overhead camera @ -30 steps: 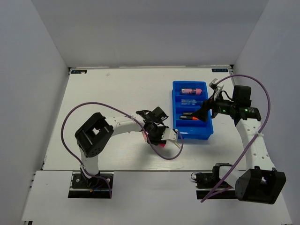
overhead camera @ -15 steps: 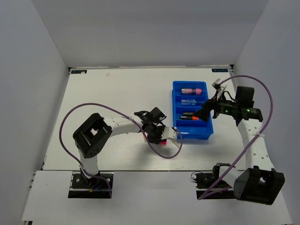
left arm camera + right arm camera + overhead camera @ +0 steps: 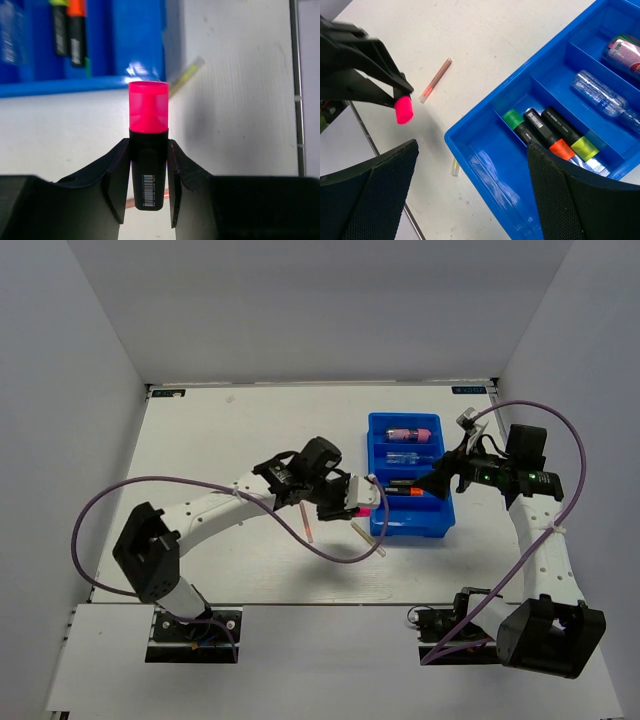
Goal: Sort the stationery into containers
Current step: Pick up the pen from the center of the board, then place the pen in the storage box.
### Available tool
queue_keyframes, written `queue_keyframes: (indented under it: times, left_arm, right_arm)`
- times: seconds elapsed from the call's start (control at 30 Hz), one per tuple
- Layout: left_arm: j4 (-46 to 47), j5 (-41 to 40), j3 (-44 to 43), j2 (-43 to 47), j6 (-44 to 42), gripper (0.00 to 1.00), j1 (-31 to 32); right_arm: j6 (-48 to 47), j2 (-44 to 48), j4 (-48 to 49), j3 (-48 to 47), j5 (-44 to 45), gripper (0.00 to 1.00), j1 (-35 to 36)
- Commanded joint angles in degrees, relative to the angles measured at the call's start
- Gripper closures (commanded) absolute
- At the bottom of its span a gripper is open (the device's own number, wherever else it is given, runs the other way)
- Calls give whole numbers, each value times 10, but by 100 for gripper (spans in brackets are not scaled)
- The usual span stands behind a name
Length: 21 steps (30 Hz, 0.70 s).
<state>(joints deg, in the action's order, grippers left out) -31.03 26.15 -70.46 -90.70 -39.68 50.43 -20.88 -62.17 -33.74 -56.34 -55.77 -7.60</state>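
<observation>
My left gripper (image 3: 350, 502) is shut on a black highlighter with a pink cap (image 3: 148, 115), held above the table just left of the blue tray (image 3: 415, 527). In the left wrist view the cap sticks out past the fingertips (image 3: 120, 165). My right gripper (image 3: 470, 200) hangs open over the tray's near compartments with nothing between its fingers. One compartment holds the green (image 3: 516, 124), orange (image 3: 551, 137) and yellow (image 3: 576, 139) highlighters. A clear bottle (image 3: 600, 95) and a pink tube (image 3: 625, 52) lie in the farther compartments. Two thin sticks lie on the table: a brownish stick (image 3: 436, 80) and a pale stick (image 3: 455, 167).
The tray's nearest compartment (image 3: 520, 180) holds nothing. A purple cable (image 3: 200, 485) loops from the left arm over the table. White walls close the table at the back and both sides.
My left gripper has closed on the pink-capped highlighter and lifted it almost straight up off the table. The two sticks now show. The right gripper has barely moved.
</observation>
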Motion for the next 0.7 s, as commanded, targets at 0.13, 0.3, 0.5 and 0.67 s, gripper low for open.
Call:
queue_keyframes:
  times: [0.13, 0.3, 0.5, 0.67]
  left_arm:
    - [-22, -9, -143, -47, -43, 95, -3]
    - [0, 1, -290, -169, -43, 96, -7]
    - [78, 12, -332, -257, -5, 97, -7]
    - [134, 6, -345, -299, 25, 96, -8]
  right_arm:
    - [10, 13, 3, 3, -17, 10, -4]
    - [45, 39, 37, 25, 20, 16, -12]
    - [93, 53, 74, 33, 73, 100, -24]
    - [103, 63, 89, 45, 76, 100, -36]
